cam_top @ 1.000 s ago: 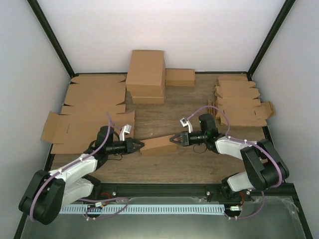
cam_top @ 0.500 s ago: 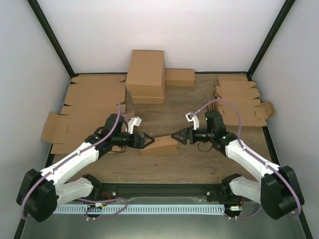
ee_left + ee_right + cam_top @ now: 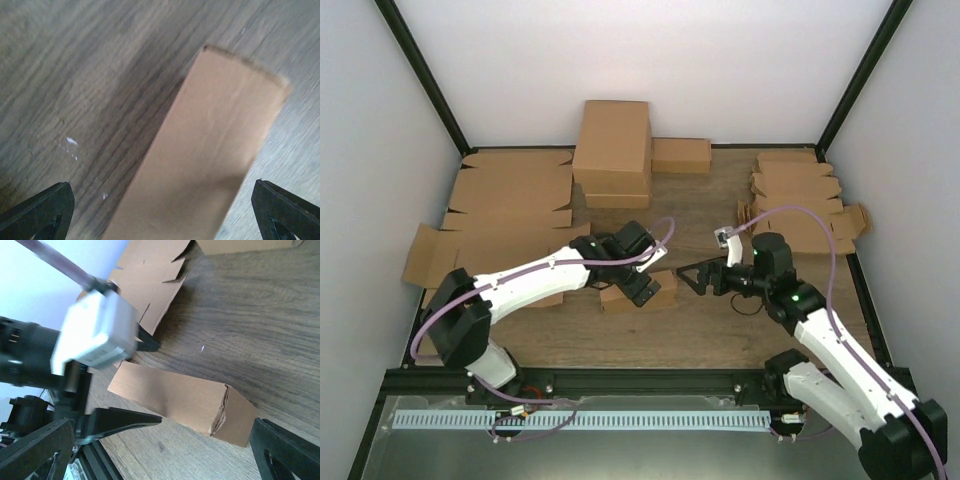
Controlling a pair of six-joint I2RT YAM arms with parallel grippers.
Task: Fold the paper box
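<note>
The paper box point(image 3: 667, 291), a closed brown oblong, lies flat on the wooden table point(image 3: 720, 330) at mid-table. My left gripper point(image 3: 642, 288) hangs open directly over it, pointing down. In the left wrist view the paper box point(image 3: 210, 145) fills the space below the left gripper point(image 3: 160, 215), with both fingertips point(image 3: 37, 210) wide apart and clear of it. My right gripper point(image 3: 693, 277) stands open just right of the box, holding nothing. The right wrist view shows the paper box point(image 3: 175, 396) ahead of the right gripper point(image 3: 160, 455), its near end flap seam slightly ragged.
Folded boxes point(image 3: 613, 150) are stacked at the back centre, with a smaller one point(image 3: 681, 155) beside them. Flat cardboard blanks point(image 3: 505, 205) cover the left side. A pile of blanks point(image 3: 800, 200) lies at the back right. A black frame rail point(image 3: 650, 380) runs along the near edge.
Both grippers have opened and let go of the box ends. The left arm has swung right and now stands over the box. The right gripper has backed off to the right.
</note>
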